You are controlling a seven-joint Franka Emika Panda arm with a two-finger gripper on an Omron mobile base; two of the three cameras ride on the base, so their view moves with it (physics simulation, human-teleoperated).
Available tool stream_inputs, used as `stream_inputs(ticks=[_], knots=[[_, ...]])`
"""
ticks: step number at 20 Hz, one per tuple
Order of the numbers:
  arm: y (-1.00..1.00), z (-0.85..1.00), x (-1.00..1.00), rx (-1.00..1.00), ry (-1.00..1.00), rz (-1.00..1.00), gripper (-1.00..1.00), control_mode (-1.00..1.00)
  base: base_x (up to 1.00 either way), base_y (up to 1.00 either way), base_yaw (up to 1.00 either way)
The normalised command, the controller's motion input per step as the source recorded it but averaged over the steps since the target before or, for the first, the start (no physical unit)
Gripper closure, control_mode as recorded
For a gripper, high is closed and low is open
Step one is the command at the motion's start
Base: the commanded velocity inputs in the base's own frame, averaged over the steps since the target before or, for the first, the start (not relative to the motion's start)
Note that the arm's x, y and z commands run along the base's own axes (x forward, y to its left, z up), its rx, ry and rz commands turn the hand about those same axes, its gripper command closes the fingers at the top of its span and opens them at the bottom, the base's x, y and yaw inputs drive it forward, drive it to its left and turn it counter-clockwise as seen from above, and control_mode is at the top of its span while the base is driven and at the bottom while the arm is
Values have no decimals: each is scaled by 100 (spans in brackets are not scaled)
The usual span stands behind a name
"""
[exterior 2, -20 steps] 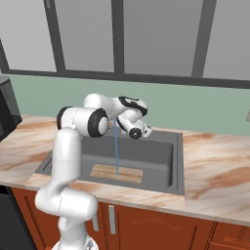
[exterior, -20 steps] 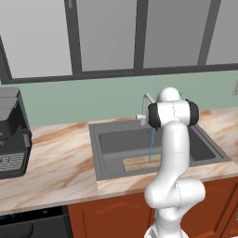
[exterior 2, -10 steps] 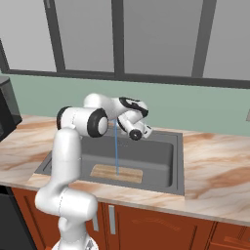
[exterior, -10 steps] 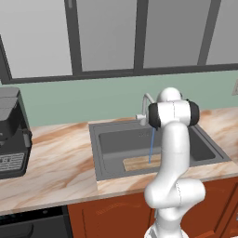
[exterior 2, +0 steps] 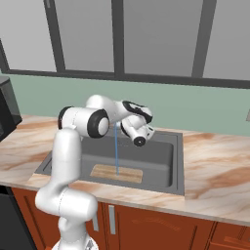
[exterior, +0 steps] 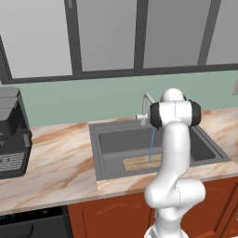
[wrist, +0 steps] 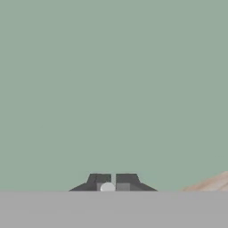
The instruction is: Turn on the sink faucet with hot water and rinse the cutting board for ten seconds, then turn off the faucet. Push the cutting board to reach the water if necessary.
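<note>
Gripper: the gripper (wrist: 113,183) hangs over the far part of the sink (exterior 2: 177,161), by the tap's base; fingertips close together, with a small pale round bit showing between them, perhaps the lever. Whether they clamp it I cannot tell.
Tap: the faucet (exterior: 145,105) stands at the far rim, its spout reaching toward the near side.
Water: the stream (exterior 2: 116,149) falls straight down, on.
Board: the board (exterior 2: 117,173) lies flat on the basin floor, near-left part, long axis left to right.
Key relation: water lands on the board, about at its middle, so no push looks needed.
Next, by my judgement: rinse on, then turn the lever off; it lies right at the hand.
</note>
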Motion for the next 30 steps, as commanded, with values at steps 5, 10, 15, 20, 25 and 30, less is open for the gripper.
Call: stream_inputs(ticks=[5, 10, 15, 20, 25, 30], knots=[[-11, -1, -7, 0, 0, 0, 100, -100, 0, 0, 0], [0, 0, -2, 0, 1, 0, 100, -100, 0, 0, 0], [-31, 0, -36, 0, 8, -3, 100, -100, 0, 0, 0], [-85, -4, -90, 0, 9, 0, 100, -100, 0, 0, 0], [-99, -21, -98, 1, 6, 0, 100, -100, 0, 0, 0], [-92, -29, -97, 1, 6, 0, 100, -100, 0, 0, 0]])
